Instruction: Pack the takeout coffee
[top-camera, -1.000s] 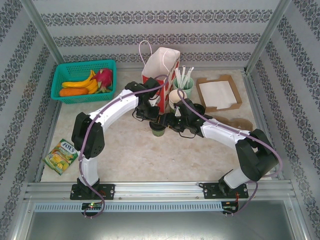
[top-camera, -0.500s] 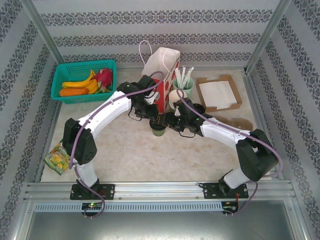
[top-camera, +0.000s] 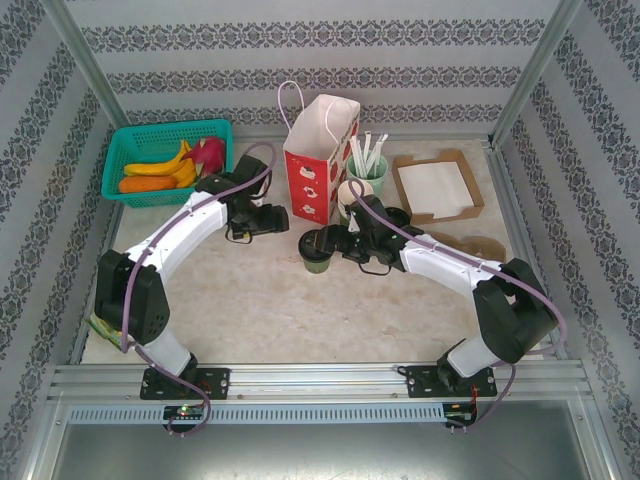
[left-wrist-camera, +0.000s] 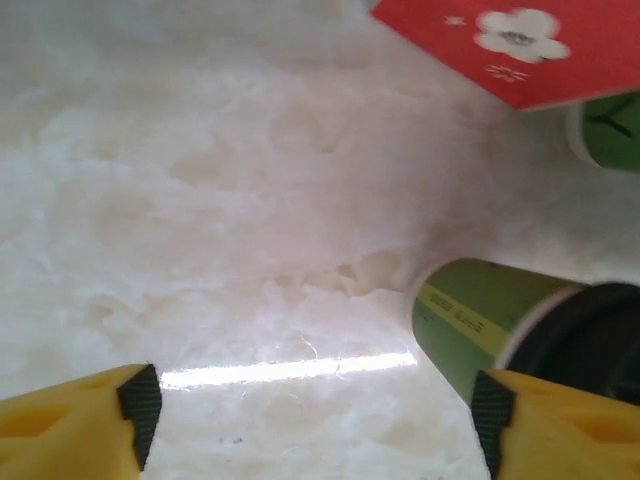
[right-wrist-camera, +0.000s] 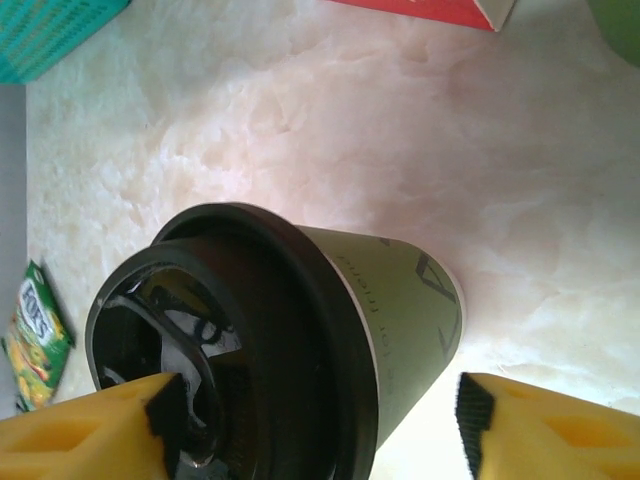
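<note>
Your left claw has swung left, away from the red-and-white paper bag, and now stands spread wide. Your right claw has loosened, its fingers spread by the lid of the takeout coffee, which stands upright on the table just in front of the bag.

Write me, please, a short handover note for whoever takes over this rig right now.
Left gripper: open, empty, left of the paper bag.
Right gripper: open, jaws by the lid of the takeout coffee.
Coffee: upright on the table, lid on, just in front of the bag.
Done: nothing packed yet.
Left: grip the cup, lift it into the bag.
</note>
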